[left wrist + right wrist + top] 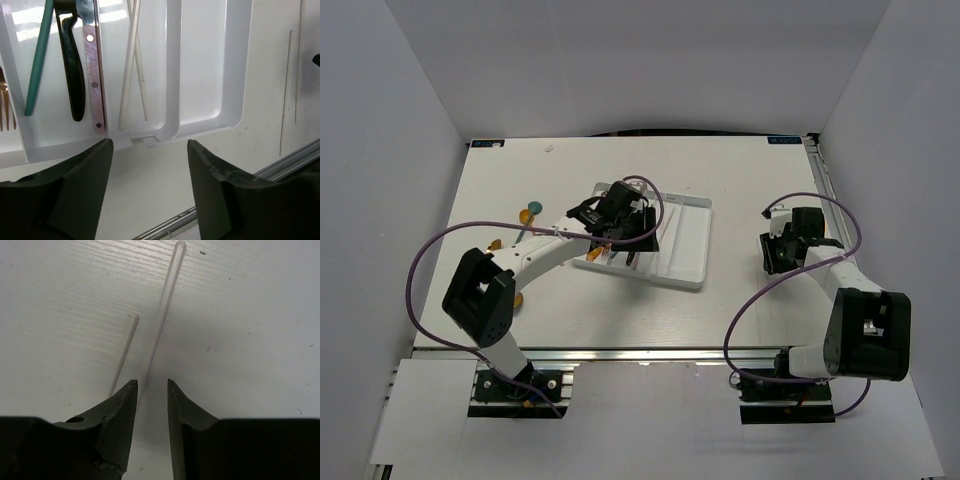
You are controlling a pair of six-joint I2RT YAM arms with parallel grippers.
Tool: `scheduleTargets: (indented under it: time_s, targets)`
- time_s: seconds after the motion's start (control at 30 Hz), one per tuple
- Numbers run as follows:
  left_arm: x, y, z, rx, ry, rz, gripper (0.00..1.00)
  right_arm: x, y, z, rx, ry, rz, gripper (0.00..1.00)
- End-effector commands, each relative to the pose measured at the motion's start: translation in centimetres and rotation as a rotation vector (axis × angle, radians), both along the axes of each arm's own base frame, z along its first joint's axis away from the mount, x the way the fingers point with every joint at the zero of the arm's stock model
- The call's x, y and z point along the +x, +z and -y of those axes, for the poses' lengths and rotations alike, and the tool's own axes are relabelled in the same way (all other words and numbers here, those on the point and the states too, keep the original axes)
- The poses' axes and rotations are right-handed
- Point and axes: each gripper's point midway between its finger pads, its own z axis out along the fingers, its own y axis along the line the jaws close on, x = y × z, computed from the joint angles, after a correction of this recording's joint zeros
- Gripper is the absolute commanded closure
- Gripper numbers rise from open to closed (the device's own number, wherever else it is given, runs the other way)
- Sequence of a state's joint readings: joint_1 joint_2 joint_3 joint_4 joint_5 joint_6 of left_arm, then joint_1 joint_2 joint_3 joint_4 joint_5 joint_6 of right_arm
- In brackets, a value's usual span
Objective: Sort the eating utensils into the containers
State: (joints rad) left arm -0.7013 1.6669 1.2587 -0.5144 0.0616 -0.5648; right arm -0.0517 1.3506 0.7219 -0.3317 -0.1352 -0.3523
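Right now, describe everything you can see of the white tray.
The white tray is shallow, glossy plastic, moulded into long parallel compartments with rounded ends. It lies flat on the table, slightly skewed, with the left fingers open above one end. One compartment holds a teal utensil, a black-handled knife and a riveted handle; the next, two pale chopsticks; the next looks bare where visible. Orange-gold fork tines show in another.

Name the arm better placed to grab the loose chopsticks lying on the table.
Right. The right claw straddles one chopstick on the table; the left claw hangs open and empty by the tray.
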Motion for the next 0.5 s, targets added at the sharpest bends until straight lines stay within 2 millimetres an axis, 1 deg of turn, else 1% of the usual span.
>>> scheduleTargets:
  time_s: [0.0, 0.03, 0.07, 0.13, 0.23, 0.33, 0.47]
  targets:
    - [1.0, 2.9, -0.6, -0.034, 0.03, 0.105, 0.26, 1.3, -0.1, 0.4, -0.01, -0.042, 0.024, 0.64]
    - [0.9, 3.6, -0.7, -0.047, 0.031, 0.118, 0.24, 1.3, -0.4, 0.3, -0.005, -0.044, 0.011, 0.64]
    - [1.2, 3.4, -1.3, -0.023, 0.053, 0.136, 0.2, 1.5, -0.4, 0.3, -0.004, -0.043, 0.011, 0.65]
    - [1.3, 4.1, -1.5, -0.031, 0.059, 0.161, 0.16, 1.4, -0.9, 0.1, 0.008, -0.047, -0.009, 0.65]
    - [1.4, 4.6, -1.6, -0.035, 0.063, 0.177, 0.16, 1.5, -1.1, -0.3, 0.03, -0.052, -0.022, 0.65]
    - [1.3, 4.5, -1.7, -0.034, 0.062, 0.179, 0.16, 1.3, -1.4, -0.5, 0.036, -0.049, -0.034, 0.65]
    - [1.4, 4.5, -1.7, -0.036, 0.065, 0.177, 0.16, 0.6, -2.4, -0.6, 0.028, -0.056, -0.069, 0.64]
